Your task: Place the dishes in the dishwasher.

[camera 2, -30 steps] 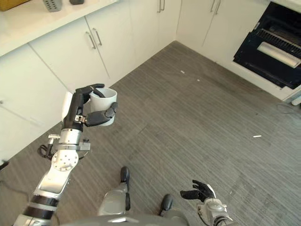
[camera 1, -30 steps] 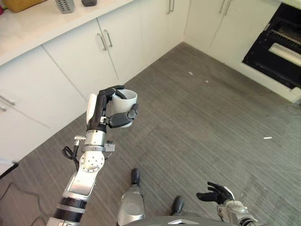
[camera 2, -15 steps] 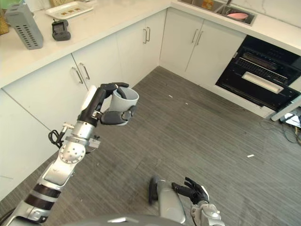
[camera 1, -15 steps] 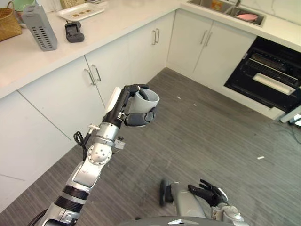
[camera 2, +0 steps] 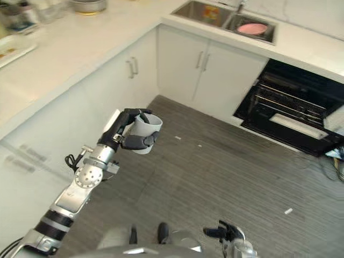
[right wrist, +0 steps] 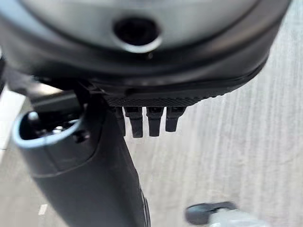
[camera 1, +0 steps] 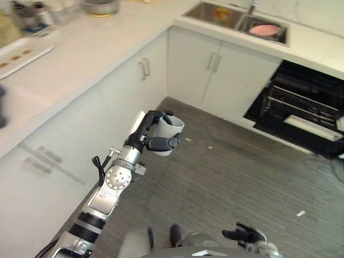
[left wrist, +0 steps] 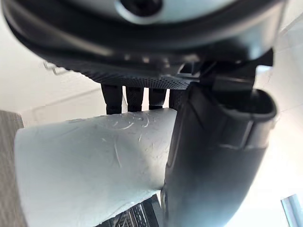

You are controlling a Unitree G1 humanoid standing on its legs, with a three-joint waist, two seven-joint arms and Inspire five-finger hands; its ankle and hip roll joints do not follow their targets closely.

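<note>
The dishwasher (camera 1: 301, 110) has drawn nearer; left hand (camera 1: 153, 134) grips cup (camera 1: 171, 131).

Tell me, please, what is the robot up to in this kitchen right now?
The robot is carrying a pale grey cup in its left hand, whose fingers are curled round it, holding it up over the grey floor beside the white cabinets. The open dishwasher stands across the room on the robot's right, under the counter by the sink, so the cup is not yet loaded. The right hand hangs low with relaxed fingers, holding nothing.
</note>
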